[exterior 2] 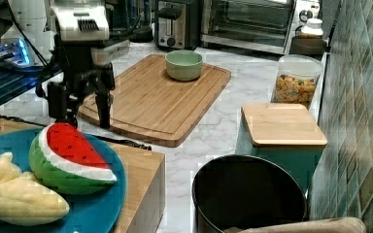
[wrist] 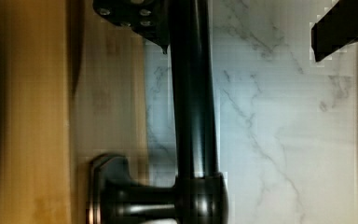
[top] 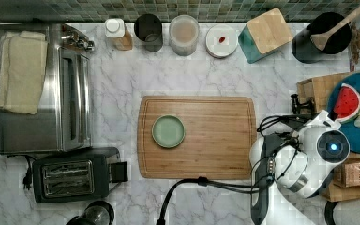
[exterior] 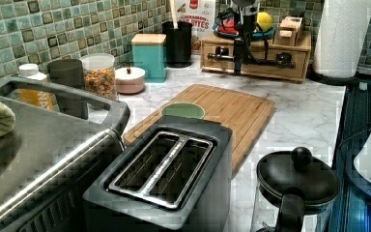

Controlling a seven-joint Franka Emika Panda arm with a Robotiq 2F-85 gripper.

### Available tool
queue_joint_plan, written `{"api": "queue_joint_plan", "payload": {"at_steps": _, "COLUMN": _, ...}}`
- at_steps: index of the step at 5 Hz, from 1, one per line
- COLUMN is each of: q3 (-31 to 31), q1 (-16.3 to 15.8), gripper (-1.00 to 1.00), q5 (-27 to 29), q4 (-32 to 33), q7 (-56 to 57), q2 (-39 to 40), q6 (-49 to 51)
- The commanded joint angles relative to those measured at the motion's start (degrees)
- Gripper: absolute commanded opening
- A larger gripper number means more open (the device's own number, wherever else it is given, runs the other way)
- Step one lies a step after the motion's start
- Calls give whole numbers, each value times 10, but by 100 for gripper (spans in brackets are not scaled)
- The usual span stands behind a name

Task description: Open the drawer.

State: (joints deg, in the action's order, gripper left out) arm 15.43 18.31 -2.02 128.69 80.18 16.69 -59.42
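The jaws stand wide open astride the drawer's black bar handle [wrist: 192, 93], one finger [wrist: 135, 16] on the wood side and the other [wrist: 342, 28] over the marble; neither is seen pressing the bar. In the left view's upper middle, the gripper [exterior: 239, 50] hangs at the front of the drawer [exterior: 256, 65], a light-wood box on the marble surface [exterior: 304, 116]. In the right view's upper left, the two fingers [exterior 2: 102, 104] point down. One cutting board [top: 197, 138] carries one green bowl [top: 168, 131]. One toaster [top: 72, 176] sits in the top view's lower left.
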Motion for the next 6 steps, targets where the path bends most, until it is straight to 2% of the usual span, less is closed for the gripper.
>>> {"api": "queue_joint_plan", "payload": {"at_steps": 1, "q3": 1, "q1": -13, "gripper": 100, "q5": -23, "q4": -12, "q7": 0, "q2": 18, "q6": 46}}
{"api": "queue_joint_plan", "payload": {"at_steps": 3, "q3": -83, "q1": 15, "gripper": 100, "q5": 65, "q4": 5, "q7": 135, "q2": 13, "q6": 89}}
{"api": "queue_joint_plan", "payload": {"at_steps": 4, "q3": -108, "q1": -20, "gripper": 100, "q5": 103, "q4": 41, "q7": 91, "q2": -10, "q6": 95}}
{"api": "queue_joint_plan", "payload": {"at_steps": 5, "q3": -115, "q1": -80, "gripper": 100, "q5": 97, "q4": 112, "q7": -12, "q2": -73, "q6": 82}}
{"api": "queue_joint_plan", "payload": {"at_steps": 6, "q3": -129, "q1": -127, "gripper": 100, "q5": 76, "q4": 147, "q7": -111, "q2": -116, "q6": 98}}
